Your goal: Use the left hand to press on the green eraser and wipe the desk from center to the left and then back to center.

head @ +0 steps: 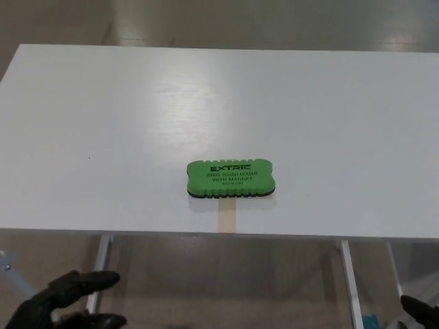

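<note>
A green eraser [231,179] with black print lies flat on the white desk [137,123], near the front edge and about mid-width. My left hand [68,301] shows at the bottom left, below the desk's front edge and well clear of the eraser; its fingers are apart and hold nothing. Only a dark tip of my right hand [420,312] peeks in at the bottom right corner.
A tan strip of tape [227,221] runs from under the eraser to the desk's front edge. Metal legs [99,274] stand below the desk. Beyond the far edge is a shiny floor [274,20].
</note>
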